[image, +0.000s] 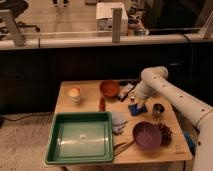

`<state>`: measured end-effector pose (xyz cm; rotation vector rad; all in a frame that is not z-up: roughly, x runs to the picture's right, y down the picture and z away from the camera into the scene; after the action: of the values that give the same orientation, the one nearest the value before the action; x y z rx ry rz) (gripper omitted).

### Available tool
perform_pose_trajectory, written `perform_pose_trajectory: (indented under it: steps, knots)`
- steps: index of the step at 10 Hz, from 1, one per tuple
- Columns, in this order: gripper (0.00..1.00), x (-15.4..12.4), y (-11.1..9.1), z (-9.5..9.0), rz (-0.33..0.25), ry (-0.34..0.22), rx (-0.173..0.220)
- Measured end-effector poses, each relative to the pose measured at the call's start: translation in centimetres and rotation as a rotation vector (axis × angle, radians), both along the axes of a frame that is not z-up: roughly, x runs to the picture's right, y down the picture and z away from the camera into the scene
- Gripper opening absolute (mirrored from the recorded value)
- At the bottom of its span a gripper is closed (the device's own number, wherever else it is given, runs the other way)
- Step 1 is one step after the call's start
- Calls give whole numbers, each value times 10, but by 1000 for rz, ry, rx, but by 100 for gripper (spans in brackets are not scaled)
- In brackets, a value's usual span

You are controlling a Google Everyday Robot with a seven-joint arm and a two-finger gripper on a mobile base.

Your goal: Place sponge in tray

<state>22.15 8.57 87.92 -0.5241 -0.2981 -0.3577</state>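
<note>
The green tray (80, 137) sits empty at the front left of the wooden table (90, 89). The sponge (137, 108) is a small blue block lying on the table right of centre, well to the right of the tray. My gripper (133, 97) hangs from the white arm (165, 90), just above and behind the sponge and close to it. It does not touch the sponge.
An orange bowl (109, 88) stands behind the tray, with a cup (74, 93) at the back left. A purple bowl (146, 135), dark grapes (164, 133) and a dark cup (158, 108) are on the right. A pale cloth (119, 121) lies by the tray's right rim.
</note>
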Motion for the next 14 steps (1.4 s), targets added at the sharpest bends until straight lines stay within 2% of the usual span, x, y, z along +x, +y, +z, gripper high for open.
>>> perform_pose_trajectory:
  steps: [4, 6, 12, 13, 14]
  knots:
    - [80, 9, 15, 7, 77, 66, -54]
    - [80, 9, 27, 16, 108, 101, -97]
    - [80, 16, 40, 36, 141, 155, -162]
    - [78, 18, 42, 39, 146, 164, -173]
    - [70, 21, 44, 41, 151, 171, -178]
